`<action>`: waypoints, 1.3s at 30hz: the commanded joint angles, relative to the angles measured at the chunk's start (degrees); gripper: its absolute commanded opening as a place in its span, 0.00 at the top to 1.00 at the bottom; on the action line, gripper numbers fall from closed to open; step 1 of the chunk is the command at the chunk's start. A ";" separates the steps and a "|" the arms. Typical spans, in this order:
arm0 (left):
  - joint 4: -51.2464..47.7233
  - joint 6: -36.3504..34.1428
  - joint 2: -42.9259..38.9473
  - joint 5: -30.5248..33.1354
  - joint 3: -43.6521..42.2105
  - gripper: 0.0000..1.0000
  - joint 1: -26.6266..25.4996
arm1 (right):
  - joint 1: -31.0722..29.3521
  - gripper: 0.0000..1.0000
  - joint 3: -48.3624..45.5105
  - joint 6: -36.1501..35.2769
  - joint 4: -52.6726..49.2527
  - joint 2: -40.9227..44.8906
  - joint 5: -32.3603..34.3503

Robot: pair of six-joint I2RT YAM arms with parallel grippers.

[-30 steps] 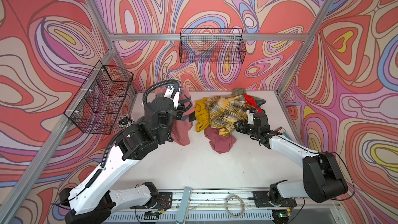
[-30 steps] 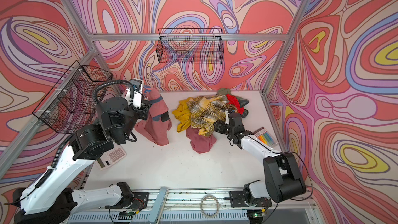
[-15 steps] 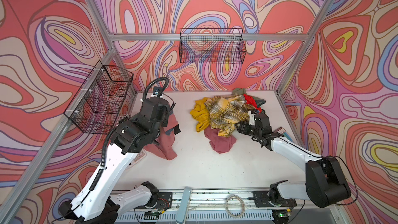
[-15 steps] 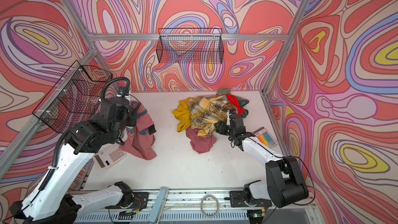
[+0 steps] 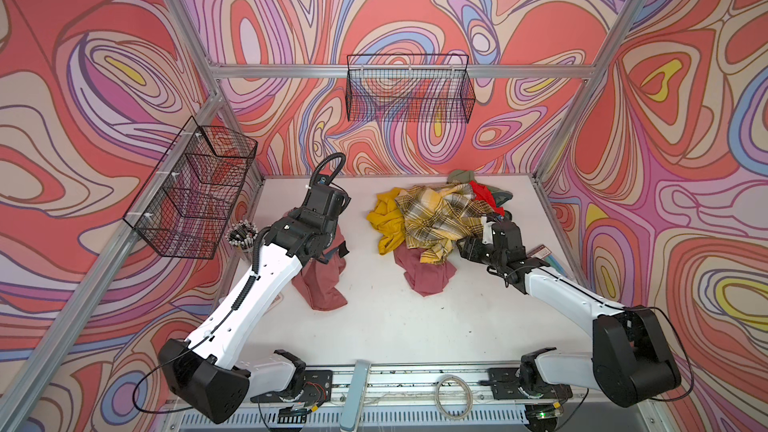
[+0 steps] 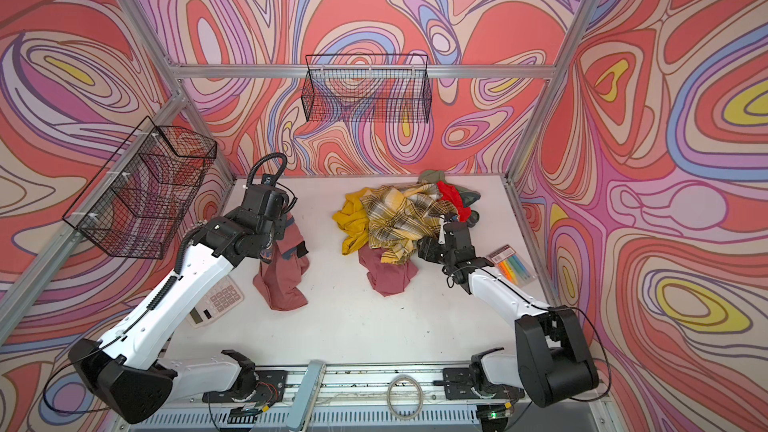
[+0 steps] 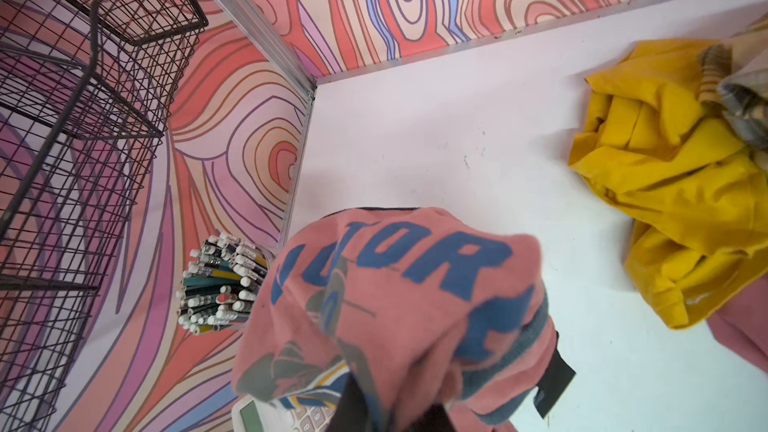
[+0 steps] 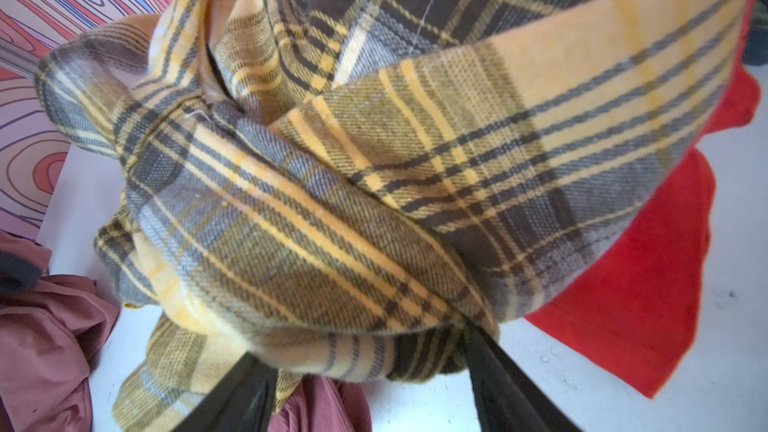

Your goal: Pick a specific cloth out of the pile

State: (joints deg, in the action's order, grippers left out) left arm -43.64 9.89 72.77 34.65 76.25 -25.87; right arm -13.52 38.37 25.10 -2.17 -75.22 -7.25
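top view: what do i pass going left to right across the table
calculator → dusty-pink t-shirt → mustard-yellow cloth → plaid shirt → marker pack

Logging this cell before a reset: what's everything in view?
table: 1, white, cell floor
pile: 1, mixed, table's back right
plaid shirt: 1, yellow-brown, atop it
mustard cloth: 1, yellow, its left
red cloth: 1, bright, its back right
rose cloth: 1, plain, its front
printed T-shirt: 1, dusty pink, blue lettering, table's left
wire baskets: 2, black, left wall, back wall
pen cup: 1, mixed, table's left edge
calculator: 1, white, left edge
marker pack: 1, multicoloured, right edge
left claw: 1, black, shut on printed T-shirt
right claw: 1, black, open around plaid shirt's fold
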 commanded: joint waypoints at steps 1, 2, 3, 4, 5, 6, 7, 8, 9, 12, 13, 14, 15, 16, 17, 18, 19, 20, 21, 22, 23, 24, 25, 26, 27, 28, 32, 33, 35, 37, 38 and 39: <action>7.60 4.18 -3.10 -0.15 -2.22 1.00 0.20 | 0.33 0.26 -1.48 0.12 -0.62 1.64 0.92; 7.84 5.68 -4.08 -1.45 -3.76 1.00 -0.05 | 0.33 0.26 -1.72 0.25 -0.50 1.82 0.88; 7.75 7.18 -4.86 -1.54 -5.23 1.00 -0.29 | 0.30 0.26 -1.91 0.30 -0.41 1.92 0.86; 7.37 8.86 -5.90 -1.13 -7.08 1.00 -0.80 | 0.33 0.26 -2.19 0.38 -0.28 2.05 0.77; 6.65 10.84 -6.84 -0.34 -8.94 1.00 -1.32 | 0.33 0.26 -2.33 0.39 -0.10 2.13 0.68; 5.87 13.04 -7.67 -0.12 -10.60 1.00 -1.68 | 0.33 0.26 -2.40 0.37 0.02 2.20 0.62; 5.02 15.33 -8.76 -0.60 -12.85 1.00 -1.75 | 0.33 0.26 -2.42 0.30 0.00 2.18 0.56; 4.00 17.80 -9.87 -1.46 -14.79 1.00 -1.88 | 0.33 0.26 -2.35 0.22 0.05 2.10 0.56; 3.18 20.03 -10.74 -2.69 -16.41 1.00 -1.91 | 0.33 0.26 -2.26 0.00 -0.02 2.06 0.48; 2.07 26.18 -13.63 -7.13 -21.75 1.00 -2.17 | 0.29 0.27 -1.74 -0.23 0.02 1.71 0.00; 2.02 27.74 -14.36 -8.53 -23.57 1.00 -2.17 | 0.33 0.27 -1.63 -0.22 0.06 1.49 -0.42; 1.55 29.52 -14.79 -9.67 -25.00 1.00 -2.21 | 0.32 0.27 -1.50 -0.20 0.15 1.32 -0.71; 1.01 30.87 -14.97 -10.80 -25.99 1.00 -2.20 | 0.31 0.27 -1.48 -0.23 0.28 1.23 -0.99; 0.44 32.00 -14.99 -12.21 -27.05 1.00 -2.17 | 0.33 0.27 -1.48 -0.17 0.34 1.07 -1.21; -0.07 33.22 -14.77 -13.86 -27.92 1.00 -2.21 | 0.33 0.27 -1.52 -0.23 0.42 0.91 -1.36; -0.57 33.98 -14.53 -14.99 -28.71 1.00 -2.21 | 0.33 0.27 -1.46 -0.18 0.45 0.87 -1.30; -1.16 35.06 -14.29 -16.04 -29.57 1.00 -2.18 | 0.33 0.27 -1.58 -0.15 0.33 0.78 -1.31; -1.75 36.24 -14.20 -16.79 -30.30 1.00 -2.18 | 0.33 0.27 -1.69 -0.19 0.33 0.78 -1.28; -2.11 37.24 -14.20 -17.45 -31.14 1.00 -2.22 | 0.33 0.27 -1.83 -0.22 0.28 0.78 -1.20; -2.39 38.28 -14.15 -18.40 -32.14 1.00 -2.21 | 0.31 0.27 -1.96 -0.32 0.29 0.86 -1.16; -2.67 39.27 -14.24 -19.45 -33.06 1.00 -2.31 | 0.30 0.27 -2.05 -0.31 0.19 0.87 -1.12; -2.82 39.95 -14.28 -20.37 -34.07 1.00 -2.28 | 0.33 0.27 -2.06 -0.48 0.07 0.98 -1.06; -3.07 40.85 -14.17 -21.14 -35.12 1.00 -2.27 | 0.33 0.27 -2.07 -0.57 -0.03 0.97 -1.03; -3.08 41.77 -14.07 -22.11 -36.18 1.00 -2.18 | 0.31 0.27 -2.04 -0.73 -0.07 0.87 -1.08; -2.77 42.34 -13.91 -23.14 -37.22 0.95 -2.28 | 0.33 0.27 -1.99 -0.75 -0.25 0.79 -1.11; -2.21 42.70 -13.69 -24.17 -38.25 0.73 -2.19 | 0.33 0.27 -1.85 -0.91 -0.33 0.65 -1.04; -0.96 44.25 -12.60 -25.94 -40.20 0.31 -2.29 | 0.33 0.27 -1.20 -1.47 -0.97 0.26 -0.73; -0.76 44.32 -12.51 -25.92 -40.29 0.25 -2.26 | 0.33 0.27 -1.02 -1.67 -1.00 0.33 -0.56; -0.81 44.32 -13.00 -25.17 -40.17 0.21 -2.23 | 0.33 0.27 -0.61 -2.08 -1.53 0.33 -0.13; -2.72 43.64 -15.06 -22.74 -38.53 0.21 -3.20 | 0.33 0.27 -0.10 -2.79 -2.42 0.58 0.53; -4.18 43.64 -16.67 -19.88 -37.60 0.20 -4.63 | 0.33 0.27 0.07 -3.09 -2.77 0.88 0.74; -5.99 43.71 -18.59 -16.11 -36.18 0.18 -6.82 | 0.33 0.27 0.13 -3.47 -3.10 1.18 1.09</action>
State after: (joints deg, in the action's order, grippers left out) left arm -45.10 52.21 58.15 11.79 36.53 -29.54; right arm -13.52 36.82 23.33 -3.62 -74.41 -7.84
